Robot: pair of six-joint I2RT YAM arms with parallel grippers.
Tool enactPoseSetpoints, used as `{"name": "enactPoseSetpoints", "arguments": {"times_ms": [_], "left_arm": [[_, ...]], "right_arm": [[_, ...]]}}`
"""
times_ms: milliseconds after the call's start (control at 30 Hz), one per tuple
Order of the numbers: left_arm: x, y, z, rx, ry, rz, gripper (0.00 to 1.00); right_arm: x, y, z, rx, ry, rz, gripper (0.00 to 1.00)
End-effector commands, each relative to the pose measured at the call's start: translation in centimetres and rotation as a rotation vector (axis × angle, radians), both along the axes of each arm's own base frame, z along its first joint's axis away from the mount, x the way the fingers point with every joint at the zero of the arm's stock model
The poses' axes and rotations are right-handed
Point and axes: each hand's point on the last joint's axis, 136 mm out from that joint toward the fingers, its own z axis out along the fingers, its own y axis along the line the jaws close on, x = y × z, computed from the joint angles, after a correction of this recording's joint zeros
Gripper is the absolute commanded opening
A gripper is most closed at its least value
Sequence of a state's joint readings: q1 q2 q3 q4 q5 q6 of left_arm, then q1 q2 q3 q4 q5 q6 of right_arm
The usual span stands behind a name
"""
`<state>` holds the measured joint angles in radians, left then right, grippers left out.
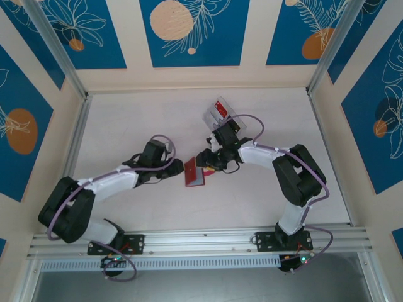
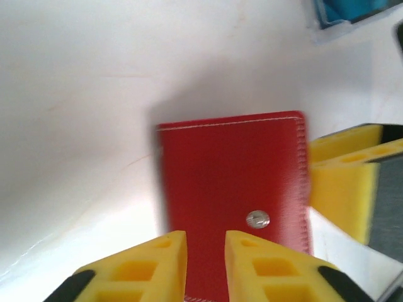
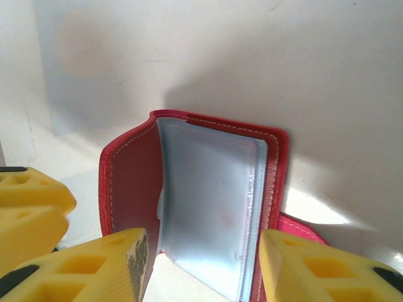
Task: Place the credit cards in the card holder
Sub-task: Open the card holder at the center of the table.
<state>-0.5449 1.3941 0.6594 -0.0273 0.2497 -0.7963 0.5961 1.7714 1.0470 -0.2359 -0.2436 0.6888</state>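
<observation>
Left wrist view, nearest: my left fingers (image 2: pixel 141 267), narrow gap between, grip cannot be told, at the card holder (image 2: pixel 233 170), open on the table (image 2: pixel 75 94). My right fingers (image 3: pixel 94 264): spread, empty, straddling its grey pocket (image 3: pixel 211 195). Advice: steady it, pocket gaping. Farthest: credit cards (image 1: pixel 221 108), clear tray (image 1: pixel 208 118)

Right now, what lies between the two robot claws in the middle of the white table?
The small red folding card holder, opened, sits between the left gripper and the right gripper; the top view shows it.
</observation>
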Motion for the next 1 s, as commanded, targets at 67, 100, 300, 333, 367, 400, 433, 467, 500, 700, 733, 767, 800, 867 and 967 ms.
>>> {"name": "enactPoseSetpoints", "arguments": {"times_ms": [67,100,300,333,367,400,433,467,500,700,733,767,800,867,967], "left_arm": [[-2.3,2.9,-3.2,0.095,0.100,0.022,0.02],[-2.4,3.1,-3.1,0.096,0.097,0.027,0.00],[-2.9,7.4,-2.5,0.219,0.147,0.133,0.00],[-3.0,8.3,-2.4,0.233,0.161,0.160,0.00],[-3.2,9.1,-2.3,0.237,0.167,0.179,0.00],[-3.3,9.6,-2.1,0.238,0.169,0.193,0.00],[-3.4,10.1,-1.8,0.246,0.166,0.205,0.00],[-3.4,10.4,-1.3,0.251,0.153,0.208,0.00],[-3.4,10.5,-0.9,0.251,0.139,0.204,0.00],[-2.3,7.9,2.5,0.153,0.072,0.101,0.01],[-2.0,7.4,3.1,0.136,0.059,0.085,0.01],[-1.6,6.8,3.6,0.126,0.049,0.067,0.01],[-1.3,6.2,3.9,0.117,0.042,0.050,0.01],[-0.6,4.6,4.1,0.082,0.049,0.010,0.00],[0.3,2.5,3.9,0.040,0.069,-0.016,0.00]], "right_arm": [[-0.5,1.6,1.0,0.008,0.008,0.046,0.49],[-0.6,2.0,1.2,0.009,0.004,0.057,0.48],[-1.3,5.5,1.6,0.019,0.001,0.140,0.38],[-1.4,6.1,1.4,0.021,0.006,0.152,0.37],[-1.5,6.7,1.2,0.020,0.012,0.164,0.37],[-1.6,7.2,0.7,0.014,0.020,0.173,0.37],[-1.7,7.7,0.2,0.001,0.026,0.181,0.37],[-1.7,7.9,-0.5,-0.029,0.028,0.184,0.37],[-1.7,8.0,-1.1,-0.065,0.025,0.186,0.37],[-1.5,7.6,-1.9,-0.216,-0.079,0.198,0.41],[-1.5,7.7,-2.0,-0.205,-0.061,0.204,0.42],[-1.5,7.7,-2.2,-0.207,-0.044,0.212,0.43],[-1.6,7.7,-2.3,-0.208,-0.038,0.219,0.44],[-1.7,7.6,-2.3,-0.210,-0.020,0.229,0.47],[-1.7,7.0,-2.7,-0.235,0.007,0.232,0.49]]}}
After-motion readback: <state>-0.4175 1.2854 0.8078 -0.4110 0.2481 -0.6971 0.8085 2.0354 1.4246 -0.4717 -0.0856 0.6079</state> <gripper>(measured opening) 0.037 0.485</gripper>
